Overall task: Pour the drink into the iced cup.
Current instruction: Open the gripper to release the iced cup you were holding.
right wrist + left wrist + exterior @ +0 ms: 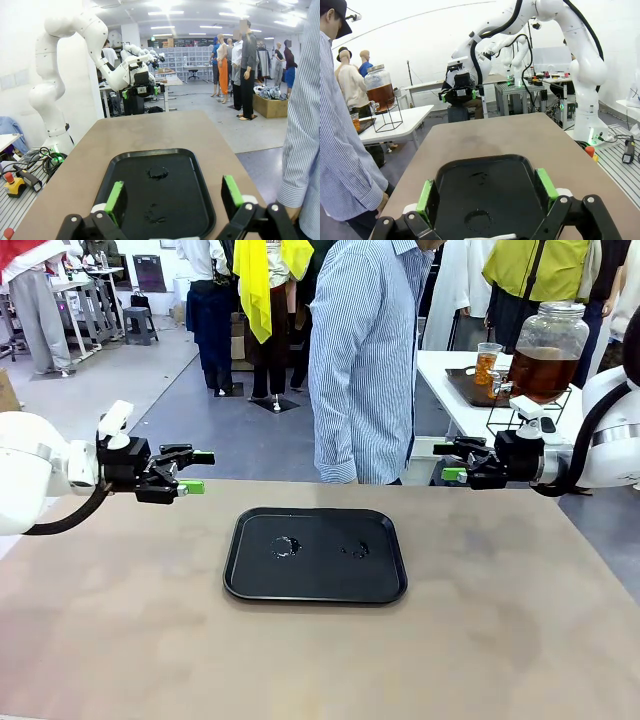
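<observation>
One black tray (315, 554) at centre — two grippers spread wide and empty: left gripper (197, 471) at ten o'clock, right gripper (445, 461) at two.

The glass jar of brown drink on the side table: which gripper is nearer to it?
The right gripper. It hovers open at the table's far right edge, just below the jar in the front view. The left gripper hovers open at the far left, across the black tray.

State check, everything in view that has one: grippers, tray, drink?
left gripper: open, holding nothing, above the table
right gripper: open, holding nothing
black tray: flat on the table, wet spots, no cup on it
drink dispenser jar: lidded, partly full, on the side table
</observation>
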Tool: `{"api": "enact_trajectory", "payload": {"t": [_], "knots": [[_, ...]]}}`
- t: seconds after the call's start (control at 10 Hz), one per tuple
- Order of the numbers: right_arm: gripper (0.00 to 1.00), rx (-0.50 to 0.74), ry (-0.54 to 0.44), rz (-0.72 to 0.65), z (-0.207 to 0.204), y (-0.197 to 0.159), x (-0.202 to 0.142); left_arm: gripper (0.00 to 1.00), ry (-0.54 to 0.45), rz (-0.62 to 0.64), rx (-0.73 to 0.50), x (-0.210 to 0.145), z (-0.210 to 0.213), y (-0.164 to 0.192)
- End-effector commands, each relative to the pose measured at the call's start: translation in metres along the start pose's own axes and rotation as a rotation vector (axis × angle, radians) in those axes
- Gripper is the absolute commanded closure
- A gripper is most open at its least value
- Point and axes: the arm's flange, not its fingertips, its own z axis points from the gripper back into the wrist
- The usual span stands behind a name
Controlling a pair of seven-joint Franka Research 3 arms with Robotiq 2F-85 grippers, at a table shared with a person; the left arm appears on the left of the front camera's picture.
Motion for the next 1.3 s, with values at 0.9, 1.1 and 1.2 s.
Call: {"api": "enact_trajectory", "payload": {"t": [0.9, 1.1, 1.2], "knots": [[0.0, 0.004, 0.0, 0.001, -0.0002, -0.0008, 0.0028, 0.0, 0.006, 0.004, 0.0, 0.0018, -0.0008, 0.0012], [0.0, 0.004, 0.0, 0.001, -0.0002, -0.0008, 0.0028, 0.0, 0.006, 0.004, 0.0, 0.0018, -0.0008, 0.0012], [0.0, 0.004, 0.0, 0.001, -0.0002, -0.0008, 0.0028, 0.0, 0.006, 0.004, 0.0, 0.0018, -0.0008, 0.0012]]}}
